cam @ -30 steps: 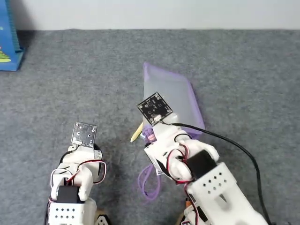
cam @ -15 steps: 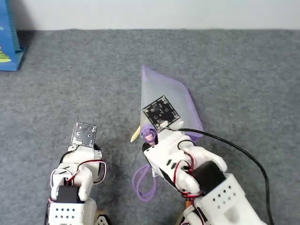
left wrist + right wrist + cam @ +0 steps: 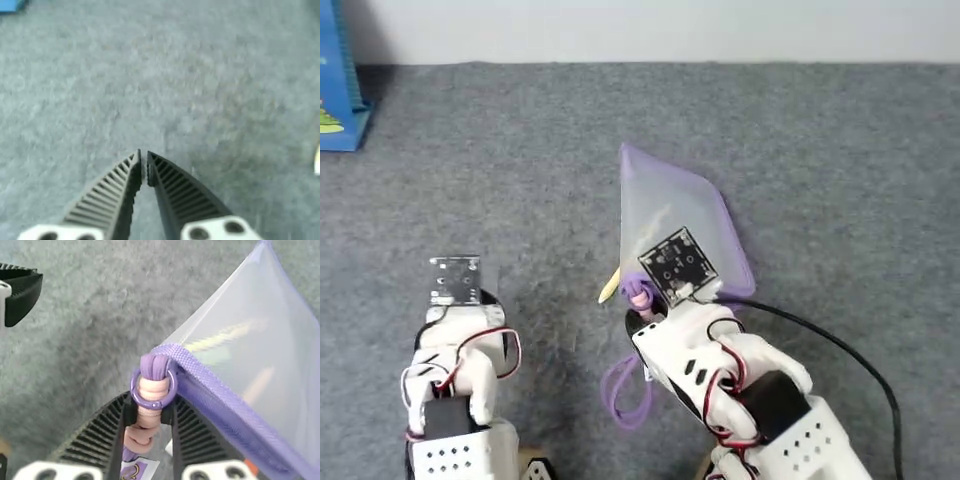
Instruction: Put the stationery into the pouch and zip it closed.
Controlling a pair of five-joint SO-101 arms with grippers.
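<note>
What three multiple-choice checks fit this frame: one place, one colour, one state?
1. Where is the blue box?
A) carpet's far left edge
B) near right corner
C) dead centre

2. What colour is the pouch trim?
A) red
B) purple
C) green

3. The right pincer is:
A) wide open
B) shut on the zip pull
C) shut on a pen

A: it stands at the carpet's far left edge in the high view.
B: purple edging runs round the clear pouch.
B: its jaws clamp the pull in the right wrist view.
</note>
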